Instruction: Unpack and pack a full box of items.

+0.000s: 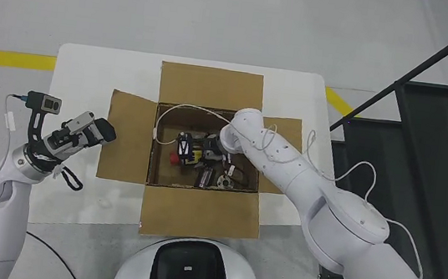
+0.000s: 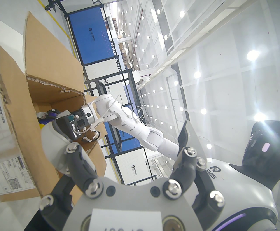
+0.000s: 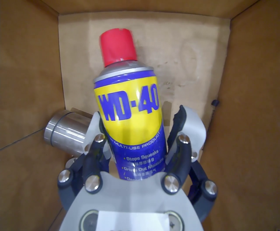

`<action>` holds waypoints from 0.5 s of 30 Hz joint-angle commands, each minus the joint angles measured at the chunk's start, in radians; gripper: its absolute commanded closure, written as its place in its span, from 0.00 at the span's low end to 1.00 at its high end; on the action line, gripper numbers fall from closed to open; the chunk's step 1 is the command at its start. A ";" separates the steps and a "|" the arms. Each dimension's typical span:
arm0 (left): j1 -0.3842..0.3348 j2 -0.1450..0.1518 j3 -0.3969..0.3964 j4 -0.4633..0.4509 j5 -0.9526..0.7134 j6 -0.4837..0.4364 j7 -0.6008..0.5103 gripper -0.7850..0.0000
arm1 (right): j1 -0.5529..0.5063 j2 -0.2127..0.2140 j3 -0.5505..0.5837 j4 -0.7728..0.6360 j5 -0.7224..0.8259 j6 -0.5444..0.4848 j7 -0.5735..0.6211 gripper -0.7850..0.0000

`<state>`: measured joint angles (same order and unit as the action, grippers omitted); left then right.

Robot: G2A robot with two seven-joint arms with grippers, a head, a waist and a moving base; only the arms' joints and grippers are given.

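My right end effector (image 3: 140, 114) is closing around the spray can (image 3: 129, 131) inside the cardboard box (image 3: 32, 76) — walls close; left end effector (image 1: 97, 126) spread wide, outside the flap (image 1: 127, 136).

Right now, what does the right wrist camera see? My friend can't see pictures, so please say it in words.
A blue-and-yellow spray can with a red cap sits just in front of the right tool, inside a brown cardboard box. A shiny metal cylinder is next to the can.

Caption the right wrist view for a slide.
Right gripper straddling a red-capped spray can inside the cardboard box, a steel cylinder lying beside it.
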<state>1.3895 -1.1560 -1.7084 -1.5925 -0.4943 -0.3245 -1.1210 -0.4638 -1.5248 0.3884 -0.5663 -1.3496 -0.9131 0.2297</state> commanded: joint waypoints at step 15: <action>0.000 0.000 0.000 0.000 0.000 0.000 0.000 0.00 | 0.007 0.004 0.017 -0.003 -0.048 -0.029 -0.052 1.00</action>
<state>1.3895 -1.1560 -1.7084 -1.5925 -0.4943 -0.3245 -1.1210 -0.4548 -1.5253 0.3989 -0.5603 -1.3978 -0.9413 0.1899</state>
